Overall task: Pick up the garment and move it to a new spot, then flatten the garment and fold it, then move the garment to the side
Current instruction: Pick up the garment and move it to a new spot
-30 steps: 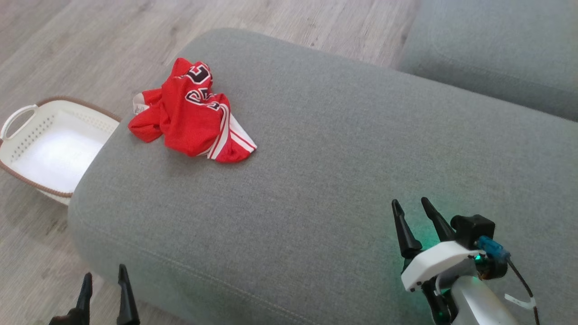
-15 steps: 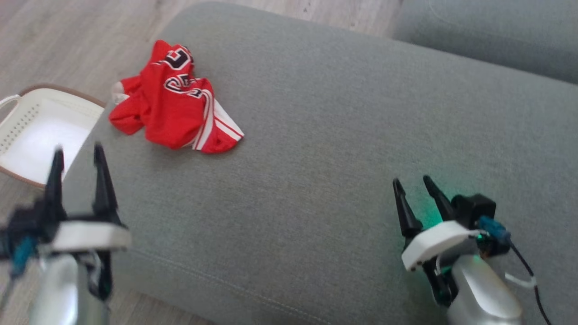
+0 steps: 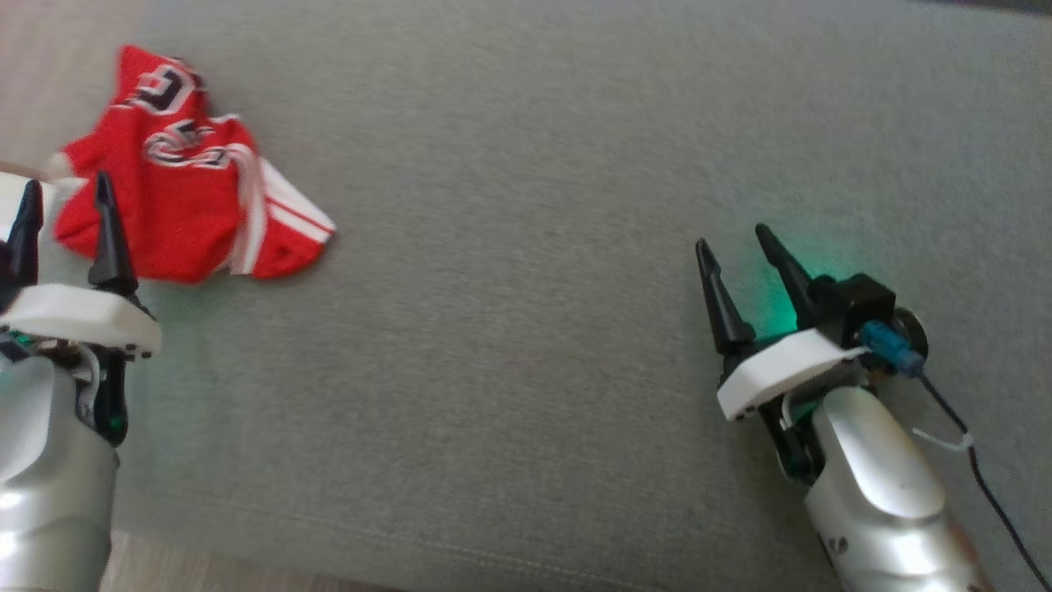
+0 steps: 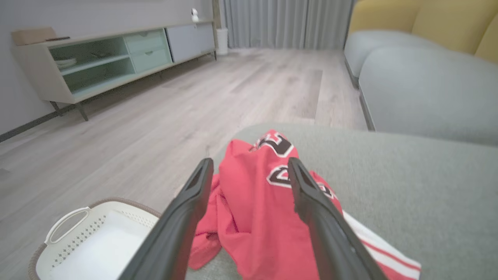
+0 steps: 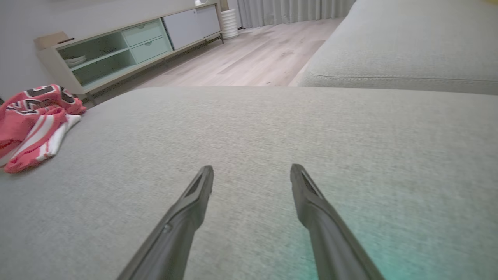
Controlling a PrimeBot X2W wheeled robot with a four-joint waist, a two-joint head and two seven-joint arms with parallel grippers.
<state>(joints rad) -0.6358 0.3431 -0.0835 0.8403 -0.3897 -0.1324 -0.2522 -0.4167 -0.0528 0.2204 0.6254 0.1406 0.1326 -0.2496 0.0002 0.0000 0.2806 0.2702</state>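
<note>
Basket [image 4: 116, 202]: white, on the floor off the left end of the cushion [image 3: 526, 247].
Left gripper [image 3: 67, 182]: over the cushion's left end, fingers wide, empty.
Garment [image 3: 189, 205]: red, crumpled, on the cushion's far left corner, just beyond those fingers.
Right gripper [image 3: 731, 236]: over the cushion's right part, fingers wide, empty.

Head view: whole frame smeared, edges soft everywhere. Red jersey [image 3: 181, 205], upper left: black-and-white lettering unreadable, left part hidden behind a finger of the left gripper [image 3: 67, 182]. That gripper's outer finger is clipped by the left frame edge. White sliver [image 3: 6, 193] at far left: cannot identify.

Left wrist view: both fingers [image 4: 183, 221] cover strips of the jersey. The bottom edge cuts off its hem and the laundry basket [image 4: 78, 239], lower left. Small white object [image 4: 193, 14] atop the sideboard [image 4: 116, 58], top centre: too small to tell.

Right wrist view: jersey cut by the left edge.
</note>
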